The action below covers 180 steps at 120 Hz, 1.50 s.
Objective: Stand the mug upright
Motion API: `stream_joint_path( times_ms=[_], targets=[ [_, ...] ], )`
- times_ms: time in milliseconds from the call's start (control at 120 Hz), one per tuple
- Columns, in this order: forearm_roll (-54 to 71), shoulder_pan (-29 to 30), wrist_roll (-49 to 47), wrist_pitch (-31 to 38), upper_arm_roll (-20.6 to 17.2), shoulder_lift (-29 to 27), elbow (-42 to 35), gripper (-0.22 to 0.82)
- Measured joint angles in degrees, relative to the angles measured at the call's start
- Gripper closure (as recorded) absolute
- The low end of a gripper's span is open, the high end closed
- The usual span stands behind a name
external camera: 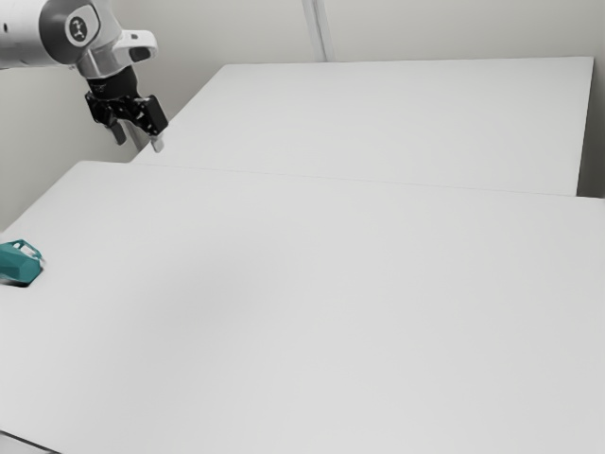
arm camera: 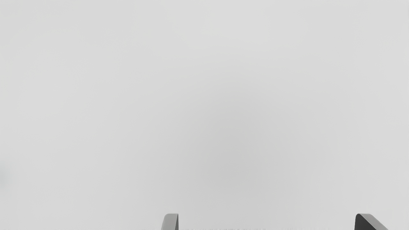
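White table (external camera: 331, 303), tipped teal mug (external camera: 21, 266), inside hidden, 2 fingers (external camera: 157, 145) apart

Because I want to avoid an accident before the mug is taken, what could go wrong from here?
The mug seems to lie on its side, so a light push might shift it. Its handle sticks up, and a finger coming down could catch it. The open gripper is raised away from the mug, so its approach may miss.

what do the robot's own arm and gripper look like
The arm is white, with smooth, rounded segments and a dark grey joint section bearing a small round emblem. The gripper is black and angular, with two fingers ending in grey tips whose inner faces look darker.
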Motion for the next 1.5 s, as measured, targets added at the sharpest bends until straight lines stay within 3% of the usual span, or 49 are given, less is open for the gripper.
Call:
stream_joint_path(
  times_ms=[183,350,683,867,1158,1500],
  targets=[
    [-0.4,-1.6,0.6,0.3,1.3,-0.8,-1.4,0.00],
    [-0.6,-3.1,1.0,4.7,5.8,-9.4,-16.0,0.00],
    [0.1,14.2,3.5,19.7,6.2,-21.9,-38.2,0.00],
    [-0.9,24.9,8.1,27.8,6.3,-22.6,-41.8,0.00],
    [-21.3,42.5,25.7,31.9,9.5,-13.4,-40.8,0.00],
    [-38.6,49.4,47.2,32.4,8.1,8.4,-24.5,0.00]
  ],
)
